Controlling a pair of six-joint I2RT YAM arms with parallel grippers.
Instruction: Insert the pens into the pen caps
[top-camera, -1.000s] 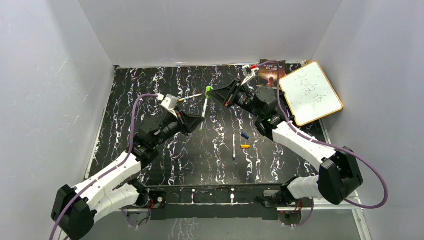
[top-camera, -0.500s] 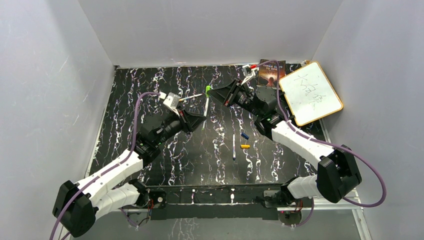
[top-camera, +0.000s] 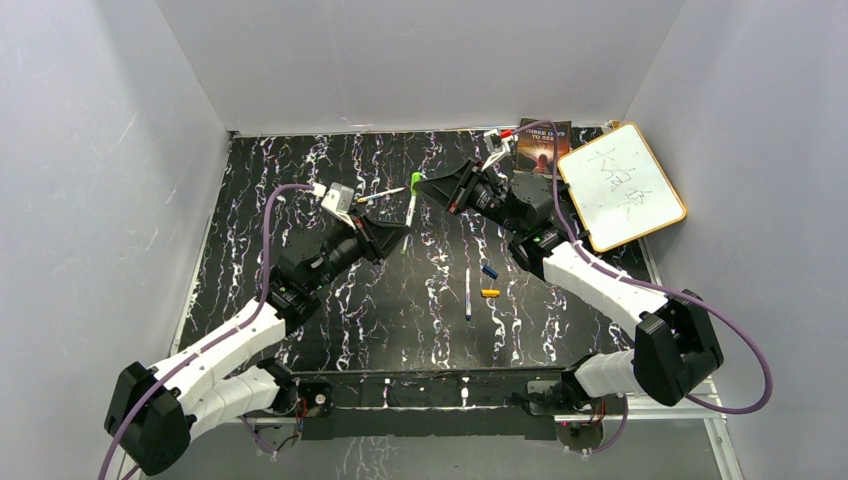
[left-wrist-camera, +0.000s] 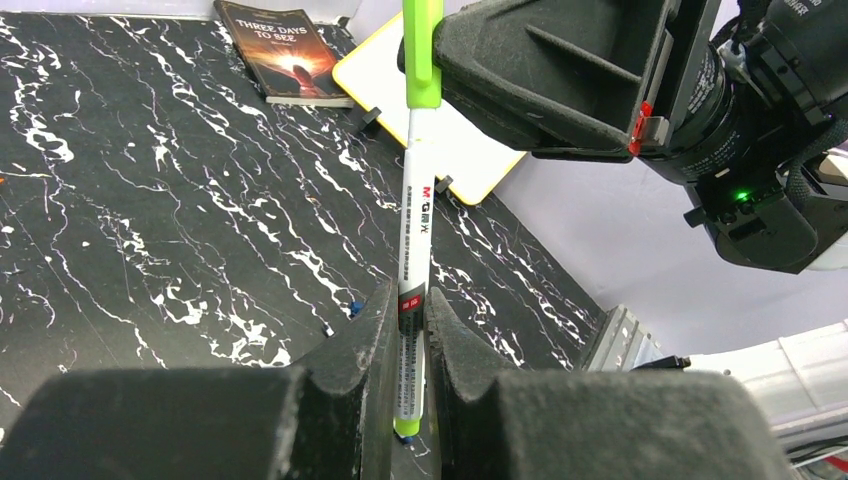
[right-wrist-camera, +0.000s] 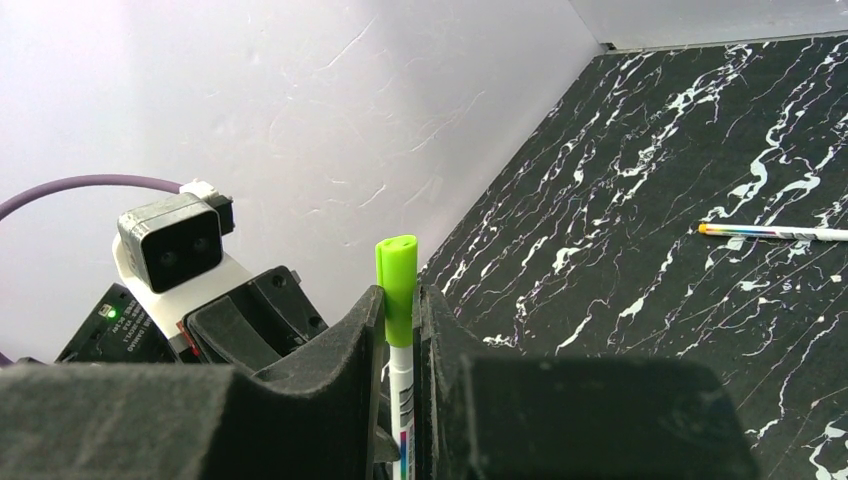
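My left gripper (top-camera: 396, 238) is shut on the green-ended pen (top-camera: 408, 214), gripping its lower half (left-wrist-camera: 412, 250). The pen's green tail shows below my fingers. My right gripper (top-camera: 426, 186) is shut on the green cap (top-camera: 415, 181), which also shows in the right wrist view (right-wrist-camera: 397, 285). The pen's upper end sits in the green cap (left-wrist-camera: 422, 50). The two grippers face each other above the table. The blue-purple-ended pen (top-camera: 467, 292) lies on the table, with the blue cap (top-camera: 489, 271) and the orange-yellow cap (top-camera: 490, 293) to its right. The orange-yellow-ended pen (top-camera: 381, 194) lies at the back, and it also shows in the right wrist view (right-wrist-camera: 770, 232).
A white board with a yellow frame (top-camera: 621, 186) and a small book (top-camera: 542, 147) lie at the back right. White walls close in the black marbled table (top-camera: 300, 170) at the back and on both sides.
My left gripper has hardly moved, and the pen's green tail still shows below its fingers. The right gripper has hardly moved.
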